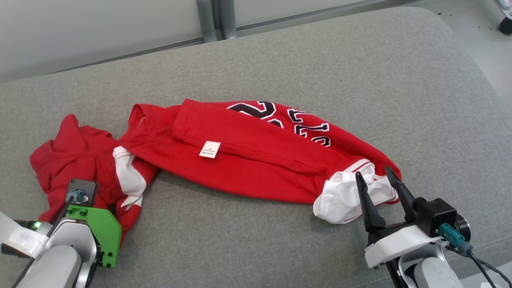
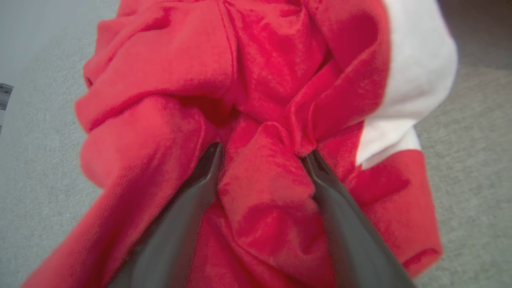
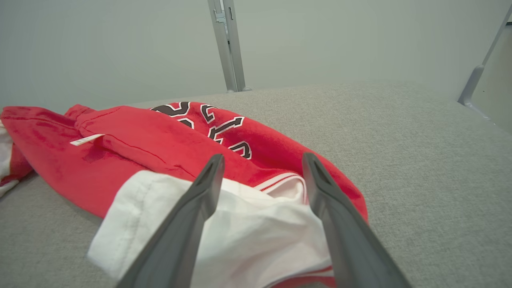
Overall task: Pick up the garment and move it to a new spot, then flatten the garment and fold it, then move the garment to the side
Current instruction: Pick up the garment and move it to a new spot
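The garment (image 1: 248, 160) is a red top with white sleeves, black-and-white lettering and a small white label, lying crumpled across the grey cushion. A separate red-and-white garment is bunched up (image 1: 72, 156) at its left. My left gripper (image 2: 263, 154) stands open low over that bunch, with a fold of red cloth (image 2: 264, 192) between its fingers. My right gripper (image 1: 374, 173) is open at the garment's right end, its fingers (image 3: 200, 200) on either side of the white sleeve (image 3: 240, 236). In the right wrist view the lettering (image 3: 216, 126) lies just beyond the fingertips.
The grey cushioned surface (image 1: 320, 60) stretches wide behind and to the right of the garment. It ends at a pale wall with a metal post (image 1: 218, 18). Floor and a dark caster wheel (image 1: 506, 26) show at the top right past the cushion's rounded corner.
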### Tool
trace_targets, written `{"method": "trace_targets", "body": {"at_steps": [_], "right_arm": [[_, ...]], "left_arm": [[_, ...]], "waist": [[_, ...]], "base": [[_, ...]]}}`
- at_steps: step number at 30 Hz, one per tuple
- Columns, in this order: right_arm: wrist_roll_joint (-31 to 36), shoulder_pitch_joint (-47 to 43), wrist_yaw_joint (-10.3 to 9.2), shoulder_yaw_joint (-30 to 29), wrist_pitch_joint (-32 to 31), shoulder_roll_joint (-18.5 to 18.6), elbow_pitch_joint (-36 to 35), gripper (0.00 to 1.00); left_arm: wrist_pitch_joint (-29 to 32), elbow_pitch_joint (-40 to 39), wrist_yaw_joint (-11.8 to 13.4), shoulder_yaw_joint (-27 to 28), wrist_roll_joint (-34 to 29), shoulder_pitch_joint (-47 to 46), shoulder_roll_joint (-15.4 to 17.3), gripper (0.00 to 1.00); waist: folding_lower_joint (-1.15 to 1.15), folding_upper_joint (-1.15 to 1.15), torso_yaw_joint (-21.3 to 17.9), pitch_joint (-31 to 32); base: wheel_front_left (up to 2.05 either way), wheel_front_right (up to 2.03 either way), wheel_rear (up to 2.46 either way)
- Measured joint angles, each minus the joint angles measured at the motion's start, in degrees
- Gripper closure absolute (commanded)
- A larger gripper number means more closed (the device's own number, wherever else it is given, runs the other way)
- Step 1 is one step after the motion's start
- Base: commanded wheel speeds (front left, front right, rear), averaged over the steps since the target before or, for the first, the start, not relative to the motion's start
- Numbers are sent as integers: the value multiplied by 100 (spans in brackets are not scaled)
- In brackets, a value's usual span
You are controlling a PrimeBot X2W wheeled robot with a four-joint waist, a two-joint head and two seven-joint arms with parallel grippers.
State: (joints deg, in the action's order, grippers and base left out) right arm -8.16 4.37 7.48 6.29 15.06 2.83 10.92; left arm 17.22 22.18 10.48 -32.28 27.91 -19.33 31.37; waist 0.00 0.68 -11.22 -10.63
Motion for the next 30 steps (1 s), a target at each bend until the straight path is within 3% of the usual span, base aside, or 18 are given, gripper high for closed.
{"method": "trace_targets", "body": {"at_steps": [2,5,8,13,20,26,30], "right_arm": [[-34,0,0,-3,0,1,10,0],[-42,-1,0,-23,0,0,18,0],[-42,-12,0,-74,0,0,23,0],[-49,-68,0,-196,0,1,3,0],[9,-136,0,-204,0,1,11,0],[29,-95,1,-187,0,0,1,0],[16,-41,0,-140,0,-3,3,0]], "left_arm": [[43,140,-101,-42,0,-46,21,97],[143,269,-276,-135,8,-104,79,100],[160,235,-286,-70,99,-102,78,100],[56,-337,-58,424,461,-31,245,100],[38,-1200,369,1437,762,-126,1146,100],[565,-1029,210,1911,1055,-493,1904,100],[851,-648,56,2050,1173,-903,2187,100]], "waist": [[0,0,-25,-6],[0,0,-36,-6],[0,0,-8,16],[0,0,96,64],[0,0,326,147],[0,0,438,144],[0,0,448,71]], "base": [[0,0,0],[0,0,0],[0,0,0],[0,0,0],[0,0,0],[0,0,0],[0,0,0]]}}
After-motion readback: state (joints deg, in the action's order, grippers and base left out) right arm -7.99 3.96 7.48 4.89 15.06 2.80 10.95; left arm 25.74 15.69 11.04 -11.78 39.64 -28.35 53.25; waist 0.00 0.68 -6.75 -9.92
